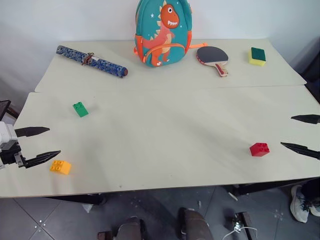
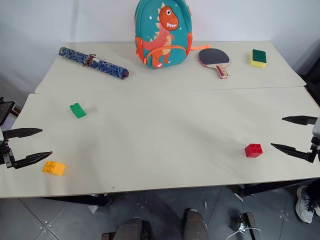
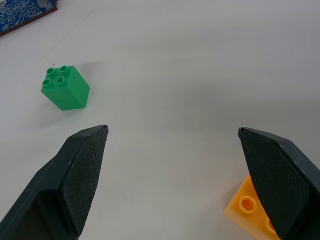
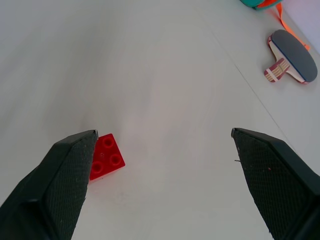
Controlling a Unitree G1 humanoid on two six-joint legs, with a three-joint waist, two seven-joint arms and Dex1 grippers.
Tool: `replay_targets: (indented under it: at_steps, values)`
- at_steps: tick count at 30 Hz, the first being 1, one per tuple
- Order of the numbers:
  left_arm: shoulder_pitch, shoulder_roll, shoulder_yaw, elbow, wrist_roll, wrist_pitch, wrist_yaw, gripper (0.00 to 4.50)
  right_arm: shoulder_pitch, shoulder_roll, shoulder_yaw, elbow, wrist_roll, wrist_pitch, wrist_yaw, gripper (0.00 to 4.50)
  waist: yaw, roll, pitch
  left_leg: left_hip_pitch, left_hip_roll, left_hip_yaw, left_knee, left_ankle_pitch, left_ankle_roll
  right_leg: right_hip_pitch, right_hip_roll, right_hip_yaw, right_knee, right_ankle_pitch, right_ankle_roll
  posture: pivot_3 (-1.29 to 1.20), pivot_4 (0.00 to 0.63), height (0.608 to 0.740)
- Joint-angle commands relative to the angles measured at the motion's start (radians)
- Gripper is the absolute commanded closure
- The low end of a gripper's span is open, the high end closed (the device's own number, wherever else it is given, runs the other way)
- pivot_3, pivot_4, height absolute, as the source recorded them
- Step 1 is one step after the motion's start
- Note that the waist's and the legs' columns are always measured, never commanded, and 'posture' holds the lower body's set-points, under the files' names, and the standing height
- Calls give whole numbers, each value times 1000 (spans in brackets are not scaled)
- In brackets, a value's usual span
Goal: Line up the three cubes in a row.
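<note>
nearest, at about 8 o'clock on the worktop (image 1: 150, 150), the yellow-orange cube (image 1: 60, 166) lies just beside the left gripper (image 1: 42, 144), jaws wide and empty. green cube (image 1: 80, 109) sits at 10 o'clock; red cube (image 1: 259, 149) at 4 o'clock, near the right gripper (image 1: 300, 132), jaws wide, empty.

The three cubes, green (image 1: 80, 109), yellow-orange (image 1: 60, 166) and red (image 1: 259, 149), look like smooth, slightly glossy plastic with studs. Table (image 1: 165, 125) is a matt, pale, smooth surface. Gripper fingers (image 3: 82, 175) have a fine rough texture on the pads. Backpack (image 1: 163, 31) looks like cloth, sponge (image 1: 257, 56) porous-ish foam.
</note>
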Motion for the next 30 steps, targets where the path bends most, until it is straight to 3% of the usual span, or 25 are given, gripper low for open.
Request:
replay_targets:
  at_steps: [1, 7, 13, 17, 21, 24, 30]
  values:
    - [-18, 1, 14, 19, 8, -34, 31, 54, -16, -6, -5, -18, 7, 6, -7, 0, 0, 0, 0, 0, 0, 0, 0, 0, 0, 0, 0, 0, 0, 0, 0, 0, 150, 740]
    - [-64, -27, 11, -105, -120, 188, 40, 54, -34, 50, -9, -198, 98, 188, -81, 0, 1, 0, 0, 0, 0, 0, 1, 0, 0, 0, 0, 0, 1, 0, 0, 0, 150, 740]
    - [-100, -84, -132, -419, -164, 378, 81, 54, 131, 64, -80, -479, 154, 368, -155, 0, 23, 0, 0, -1, 0, -3, 2, 0, 0, -1, 0, -1, 5, 0, 0, 0, 150, 740]
    - [-88, -143, -250, -612, -155, 430, 101, 54, 319, 27, -224, -393, 60, 308, -160, 0, 45, 0, 0, -2, 0, -3, 4, 0, 0, 0, 0, 0, 3, 0, 0, 0, 150, 740]
    - [-67, -197, -285, -733, -164, 515, 190, 54, 413, -7, -317, -322, 50, 296, -129, 0, 51, 0, 0, -2, -1, -1, 4, -1, 1, 1, 0, 2, -1, 0, 0, 0, 150, 740]
    - [-75, -237, -324, -759, -134, 508, 229, 54, 462, -38, -298, -283, 9, 240, -58, 0, 34, 1, -1, 1, 0, 1, 4, -1, 1, 2, 1, 4, 0, 1, -1, 0, 150, 740]
    - [-64, -278, -370, -847, -131, 536, 290, 54, 355, -26, -178, -413, 74, 387, -64, 0, 9, 1, -1, 14, 0, 1, 1, -1, 1, 16, 2, 5, -6, 1, -1, 0, 150, 740]
